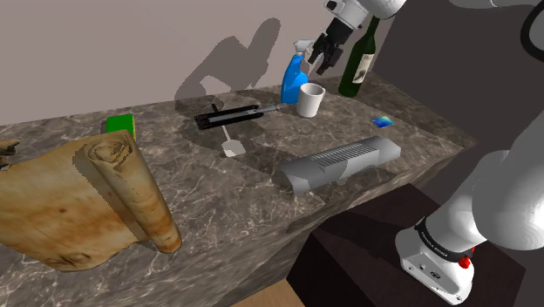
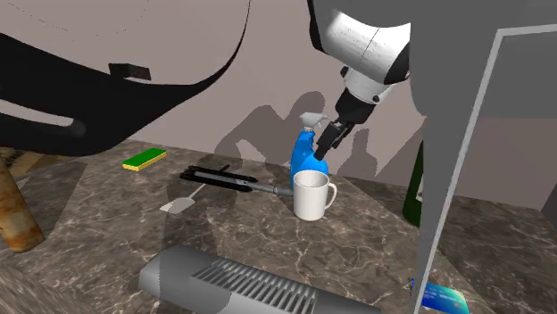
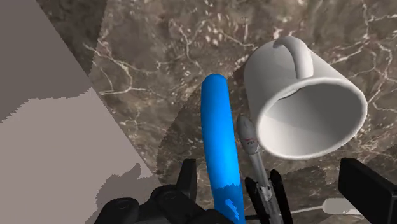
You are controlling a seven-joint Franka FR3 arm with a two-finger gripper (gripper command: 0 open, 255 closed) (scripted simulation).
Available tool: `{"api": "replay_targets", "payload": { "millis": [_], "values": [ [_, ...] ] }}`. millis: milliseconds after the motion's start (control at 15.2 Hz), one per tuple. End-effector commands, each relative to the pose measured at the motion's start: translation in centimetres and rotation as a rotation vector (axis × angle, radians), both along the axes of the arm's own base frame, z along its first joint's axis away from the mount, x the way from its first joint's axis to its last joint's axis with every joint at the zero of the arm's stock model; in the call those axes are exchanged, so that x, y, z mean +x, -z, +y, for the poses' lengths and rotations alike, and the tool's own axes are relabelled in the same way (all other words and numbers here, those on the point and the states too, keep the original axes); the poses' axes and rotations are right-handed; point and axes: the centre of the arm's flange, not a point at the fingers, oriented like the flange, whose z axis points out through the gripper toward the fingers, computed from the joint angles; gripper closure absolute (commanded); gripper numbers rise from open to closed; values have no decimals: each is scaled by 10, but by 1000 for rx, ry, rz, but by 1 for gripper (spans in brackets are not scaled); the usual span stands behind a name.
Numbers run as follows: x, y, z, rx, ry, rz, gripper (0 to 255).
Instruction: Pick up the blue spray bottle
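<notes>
The blue spray bottle (image 1: 293, 82) with a pale trigger head stands upright near the back wall, right behind a white mug (image 1: 310, 99). My black gripper (image 1: 318, 54) hangs at the bottle's top, on the side towards the shoulder view's right. In the second exterior view the gripper (image 2: 328, 138) is level with the neck of the bottle (image 2: 306, 159). Seen from the wrist, the blue bottle (image 3: 221, 146) runs up close beside one finger (image 3: 188, 179), while the other finger (image 3: 364, 186) stands far off. The gripper (image 3: 277, 184) is open and holds nothing.
A dark green wine bottle (image 1: 359, 61) stands just beyond the gripper. A black and grey tool (image 1: 231, 115) lies beside the mug. On the marble counter (image 1: 261, 196) lie a grey ribbed device (image 1: 340, 163), a rolled scroll (image 1: 87, 201), a green sponge (image 1: 122, 122) and a blue card (image 1: 382, 121).
</notes>
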Motion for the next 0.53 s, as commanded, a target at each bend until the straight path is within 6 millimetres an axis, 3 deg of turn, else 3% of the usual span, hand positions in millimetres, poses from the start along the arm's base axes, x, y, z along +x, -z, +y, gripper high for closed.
{"api": "replay_targets", "payload": {
  "millis": [0, 66, 462],
  "values": [
    [27, 7, 7, 19, -92, -30, 0],
    [39, 9, 11, 28, -134, -44, 0],
    [39, 35, 12, 28, -135, -44, 0]
  ]
}}
